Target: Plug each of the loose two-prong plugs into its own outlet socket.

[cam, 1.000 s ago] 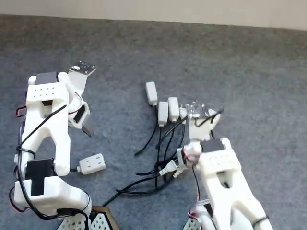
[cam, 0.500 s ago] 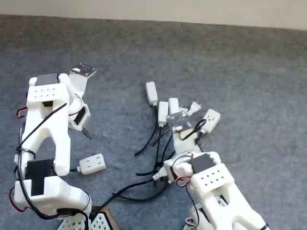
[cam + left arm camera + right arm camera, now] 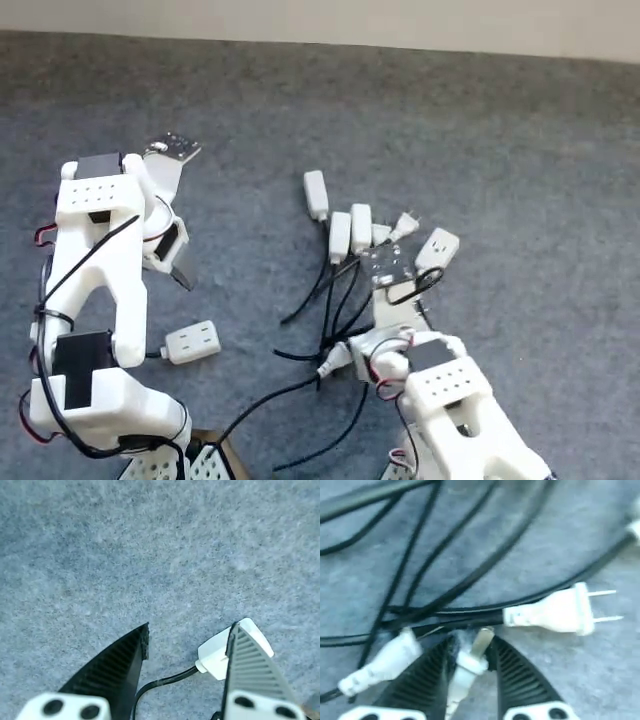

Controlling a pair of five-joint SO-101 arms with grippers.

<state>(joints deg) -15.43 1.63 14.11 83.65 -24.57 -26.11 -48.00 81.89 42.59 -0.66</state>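
Observation:
My right gripper point(image 3: 470, 649) is shut on a small white plug point(image 3: 462, 672) whose metal prong sticks out between the fingertips. Just beyond it lies a loose white two-prong plug point(image 3: 555, 614) on a black cord. In the high view this gripper point(image 3: 392, 275) sits amid the tangle of black cords point(image 3: 335, 300), next to a white outlet socket point(image 3: 437, 248) and a loose plug point(image 3: 404, 225). My left gripper point(image 3: 189, 630) hangs open above the carpet with a single white outlet socket point(image 3: 217, 652) beside one finger; the high view shows that socket point(image 3: 190, 342) near the left arm point(image 3: 100, 260).
Three more white outlet sockets point(image 3: 340, 235) lie in a cluster at mid-table, one point(image 3: 316, 193) slightly apart. Another white plug point(image 3: 335, 358) lies among the cords beside the right gripper's wrist. Grey carpet point(image 3: 520, 150) stretches free to the far right and back.
The right arm has pulled back toward the near edge, dragging the cords with it and uncovering the outlet socket and plug at the cluster's right. The left arm has stayed put.

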